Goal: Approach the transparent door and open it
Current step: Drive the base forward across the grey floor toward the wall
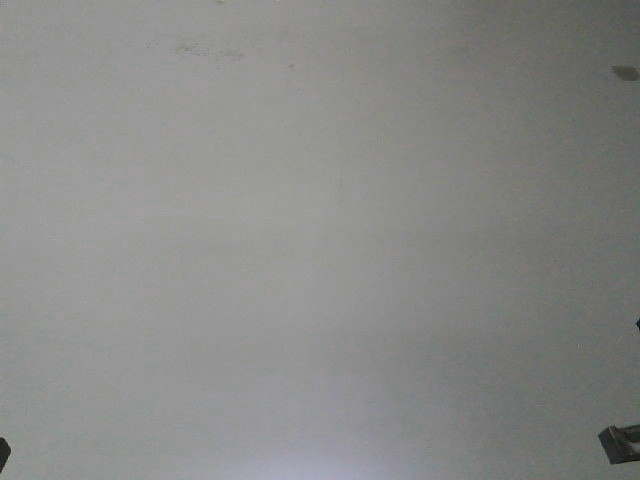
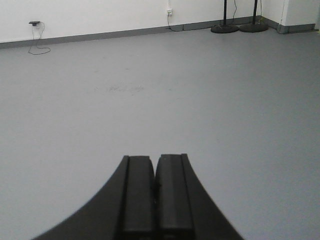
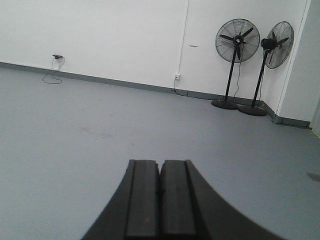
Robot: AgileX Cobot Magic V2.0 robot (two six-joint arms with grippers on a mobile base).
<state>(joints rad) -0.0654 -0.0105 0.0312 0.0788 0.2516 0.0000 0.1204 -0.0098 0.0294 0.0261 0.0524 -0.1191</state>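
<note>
Pedestal fans (image 3: 237, 40): two, far ahead and to the right of the right pincer (image 3: 160, 165). Wall socket (image 3: 177, 76): one, far ahead, slightly right. Wall adapter (image 3: 57, 56) with dangling cable: one, far ahead, left. Pincers: two, counting the left pincer (image 2: 154, 160).

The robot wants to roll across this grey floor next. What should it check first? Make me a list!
1. Transparent door in sight: not ok. None of the three views shows it, only floor and white wall.
2. Which way to drive: cannot tell from these views.
3. Left gripper shut and holding nothing: ok.
4. Right gripper shut and holding nothing: ok.
5. Floor just ahead of both grippers bare: ok.
6. Standing fans out of the way: ok for now. They stand far off in the corner by the wall, so steer away from them.
</note>
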